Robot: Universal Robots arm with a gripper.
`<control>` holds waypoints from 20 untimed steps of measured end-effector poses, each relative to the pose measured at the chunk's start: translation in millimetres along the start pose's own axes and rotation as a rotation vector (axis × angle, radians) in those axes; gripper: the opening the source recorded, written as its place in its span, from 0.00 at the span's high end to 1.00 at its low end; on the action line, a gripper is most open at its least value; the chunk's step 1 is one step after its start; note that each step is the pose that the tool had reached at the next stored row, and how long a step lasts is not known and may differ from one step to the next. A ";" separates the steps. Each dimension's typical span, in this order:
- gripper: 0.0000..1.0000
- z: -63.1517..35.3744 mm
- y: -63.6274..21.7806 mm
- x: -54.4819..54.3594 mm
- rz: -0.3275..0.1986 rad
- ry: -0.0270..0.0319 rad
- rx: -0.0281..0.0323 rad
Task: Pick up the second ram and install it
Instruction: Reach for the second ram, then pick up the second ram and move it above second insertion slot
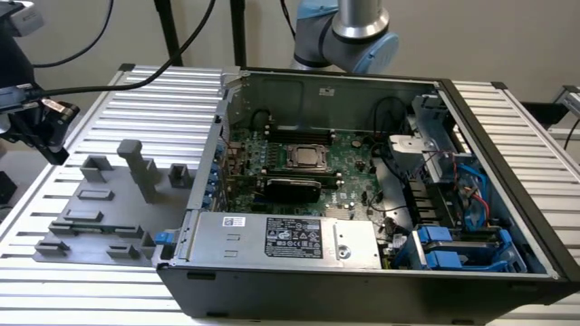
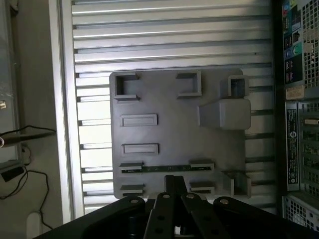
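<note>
My gripper (image 2: 175,180), pressed together and empty, hovers near the second ram (image 2: 158,168); descending thus would seemingly strike its edge.

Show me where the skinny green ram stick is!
The second ram sits on the gray tray, between two small clips, at the exterior view's left beside the open computer case.

No word or number can be read; the silver power supply (image 1: 272,238) carries a black label (image 1: 293,239) of fine white print at the middle of its top face, and a small white sticker (image 1: 233,222) with a blue mark near that face's corner on the exterior view's left. In the wrist view the computer case (image 2: 299,149) bears coloured stickers (image 2: 293,50); their print is illegible too.
</note>
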State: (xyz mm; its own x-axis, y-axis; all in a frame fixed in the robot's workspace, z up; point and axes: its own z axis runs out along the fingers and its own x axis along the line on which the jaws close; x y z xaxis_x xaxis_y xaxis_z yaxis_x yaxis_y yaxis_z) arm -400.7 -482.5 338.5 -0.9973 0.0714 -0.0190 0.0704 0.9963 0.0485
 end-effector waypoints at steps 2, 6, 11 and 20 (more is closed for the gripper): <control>0.89 0.0 -0.1 0.0 0.000 0.0000 0.0000; 0.89 0.0 -0.1 -0.1 0.000 0.0000 0.0000; 0.89 0.0 -0.1 0.0 0.000 0.0000 0.0000; 0.89 1.1 -0.2 0.0 -0.095 0.0045 -0.0014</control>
State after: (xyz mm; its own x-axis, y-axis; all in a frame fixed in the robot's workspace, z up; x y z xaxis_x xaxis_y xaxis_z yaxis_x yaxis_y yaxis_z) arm -400.7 -482.6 337.4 -0.9995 -0.0232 -0.0190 -0.0241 0.9985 0.0482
